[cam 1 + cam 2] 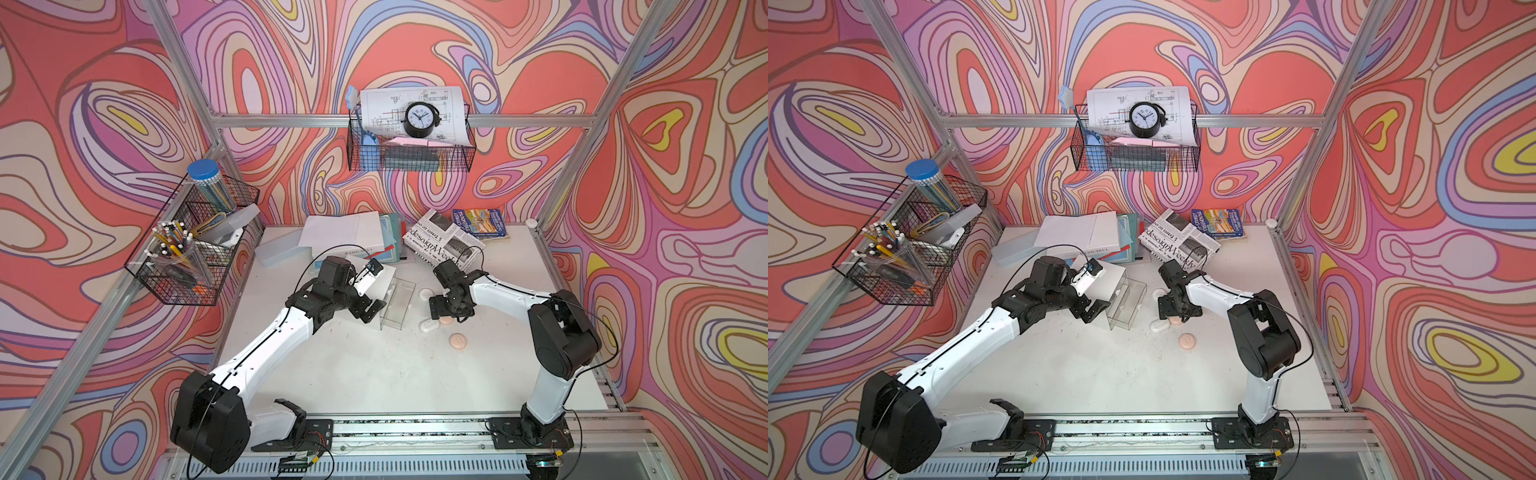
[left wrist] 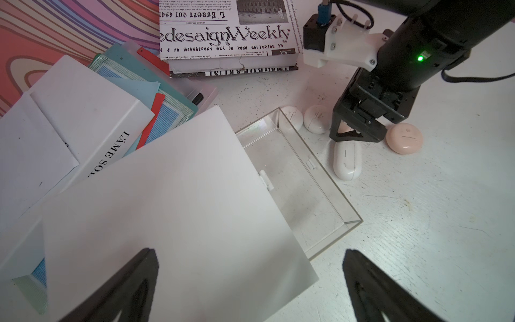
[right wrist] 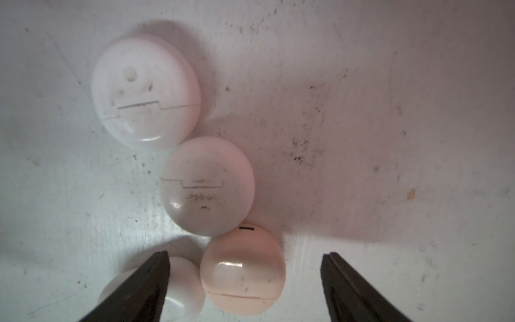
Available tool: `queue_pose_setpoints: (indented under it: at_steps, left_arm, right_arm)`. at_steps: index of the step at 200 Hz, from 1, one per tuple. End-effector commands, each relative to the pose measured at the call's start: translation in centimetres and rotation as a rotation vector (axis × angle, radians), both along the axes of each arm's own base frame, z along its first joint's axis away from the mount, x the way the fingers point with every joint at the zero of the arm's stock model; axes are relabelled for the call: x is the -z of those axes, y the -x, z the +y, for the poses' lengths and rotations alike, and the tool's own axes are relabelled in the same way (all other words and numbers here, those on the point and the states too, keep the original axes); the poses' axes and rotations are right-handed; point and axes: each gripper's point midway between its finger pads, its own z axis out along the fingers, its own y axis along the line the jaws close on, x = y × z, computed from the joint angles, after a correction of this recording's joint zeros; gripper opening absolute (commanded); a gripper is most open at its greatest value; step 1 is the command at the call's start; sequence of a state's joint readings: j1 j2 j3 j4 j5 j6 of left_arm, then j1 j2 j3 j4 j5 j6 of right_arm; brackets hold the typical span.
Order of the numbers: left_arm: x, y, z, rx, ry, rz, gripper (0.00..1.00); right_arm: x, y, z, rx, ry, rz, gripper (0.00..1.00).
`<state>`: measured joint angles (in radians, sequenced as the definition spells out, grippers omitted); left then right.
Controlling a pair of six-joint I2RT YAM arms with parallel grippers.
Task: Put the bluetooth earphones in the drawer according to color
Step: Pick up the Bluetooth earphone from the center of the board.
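my right hand (image 3: 245,255) is spread apart over the pink case (image 3: 242,278) on the tabletop (image 3: 390,111) near the open drawer (image 2: 306,200), and it looks light, hard and slippery, so i'd pinch its middle sides.

Beige-pink pebble-shaped plastic earphone case (image 3: 242,278) between the right gripper (image 3: 245,254) fingers: glossy, smooth. White round plastic case (image 3: 206,184) just ahead: smooth, scuffed. Clear plastic drawer (image 2: 295,172): glossy. White tabletop (image 3: 376,97): matt, scratched.
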<state>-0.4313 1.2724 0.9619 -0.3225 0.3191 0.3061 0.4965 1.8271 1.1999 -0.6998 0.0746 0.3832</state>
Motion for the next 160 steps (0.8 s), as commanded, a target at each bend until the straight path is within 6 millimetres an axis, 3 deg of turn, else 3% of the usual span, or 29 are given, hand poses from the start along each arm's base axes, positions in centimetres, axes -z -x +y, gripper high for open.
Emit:
queue_pose_setpoints:
  at_steps: [1, 79, 129, 160]
  left_arm:
    - [-0.6, 0.2, -0.2, 0.016, 0.005, -0.003, 0.99]
    - [-0.5, 0.1, -0.3, 0.017, 0.007, 0.002, 0.99]
    - [-0.5, 0.2, -0.3, 0.023, 0.004, 0.000, 0.99]
    - [-0.4, 0.2, -0.4, 0.026, 0.005, 0.006, 0.98]
  right_arm:
    - [-0.6, 0.3, -0.8, 0.021, 0.039, -0.020, 0.87]
    - [0.6, 1.6, -1.7, 0.025, 0.089, 0.048, 0.83]
    - [1.8, 1.6, -1.1, 0.020, 0.070, 0.083, 0.71]
    - [2.2, 1.6, -0.9, 0.024, 0.061, 0.089, 0.70]
